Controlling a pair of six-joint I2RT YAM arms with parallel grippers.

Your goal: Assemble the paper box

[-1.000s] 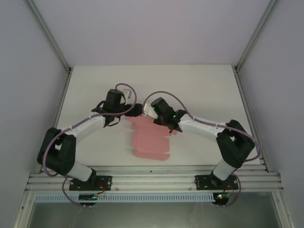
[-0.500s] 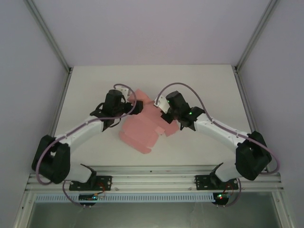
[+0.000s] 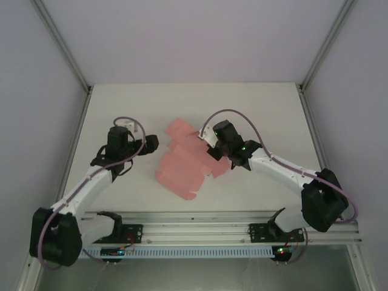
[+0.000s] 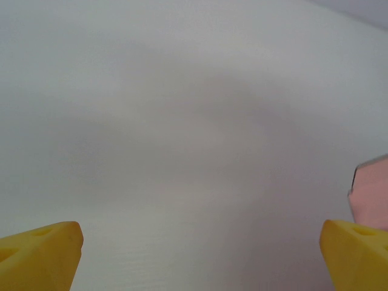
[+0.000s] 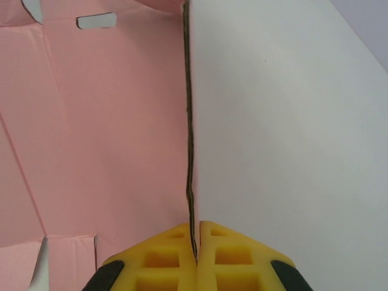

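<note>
The paper box [image 3: 179, 167] is a flat pink card cut-out with flaps and crease lines, lying askew at the middle of the white table [image 3: 267, 109]. My right gripper [image 3: 209, 150] is shut on the sheet's right edge. In the right wrist view, the yellow fingers [image 5: 163, 257] pinch a thin card edge of the paper box [image 5: 103, 133] running straight away from them. My left gripper [image 3: 153, 144] is to the left of the sheet, apart from it. In the left wrist view the left gripper [image 4: 197, 260] is wide open over bare table, with a pink corner of the paper box [image 4: 373, 188] at the right.
A metal rail [image 3: 194, 227] carrying both arm bases runs along the near table edge. Slanted frame posts [image 3: 60, 42] and pale walls close in the left and right sides. Bare table lies behind the sheet and left of the left arm.
The left arm has drawn back to the left, off the sheet, and stayed open. The right gripper has stayed shut on the sheet, which has turned and slid toward the table's centre.
</note>
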